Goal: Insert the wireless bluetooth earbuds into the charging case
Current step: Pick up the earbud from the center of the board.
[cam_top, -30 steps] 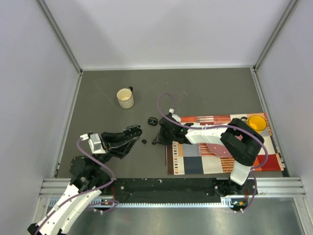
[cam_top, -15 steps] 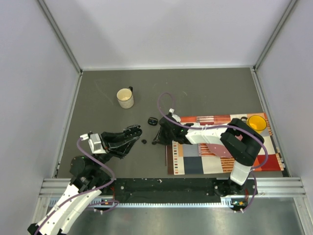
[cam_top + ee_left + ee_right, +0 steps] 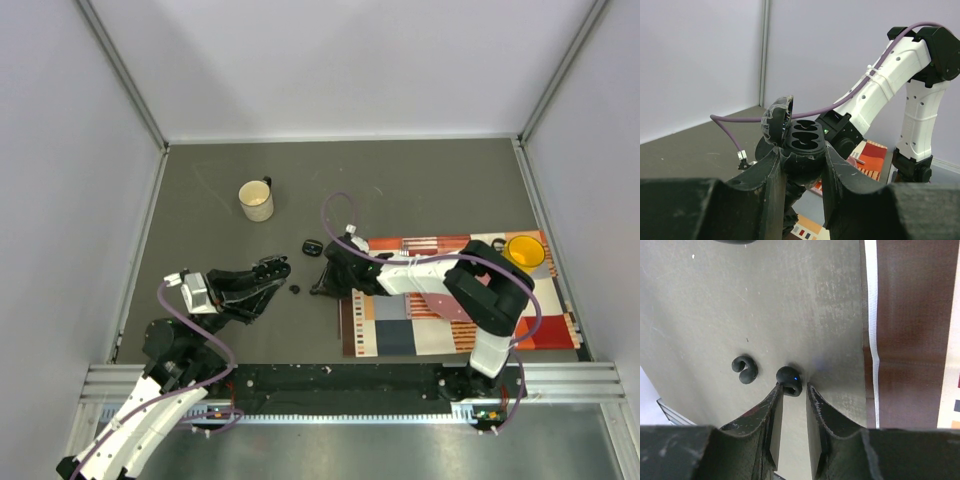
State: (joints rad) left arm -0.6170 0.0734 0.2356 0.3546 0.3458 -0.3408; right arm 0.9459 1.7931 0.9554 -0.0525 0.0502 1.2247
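At mid-frame, right pincer (image 3: 794, 386) narrow against tiny black rounded earbud (image 3: 789, 379); left pincer (image 3: 802, 151) clamps open black oval charging case (image 3: 805, 135).

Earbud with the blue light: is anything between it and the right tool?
Nothing. The right wrist view shows the earbud right at the tips of the right tool, on the grey table. A second earbud lies off to its side.

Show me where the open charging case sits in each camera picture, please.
Top external: the open charging case is left of centre, just below the middle.
Left wrist: the case is dead centre, clamped in the left gripper.
Right wrist: not in it.
Shared landmark: the patterned mat, to the right in all three.
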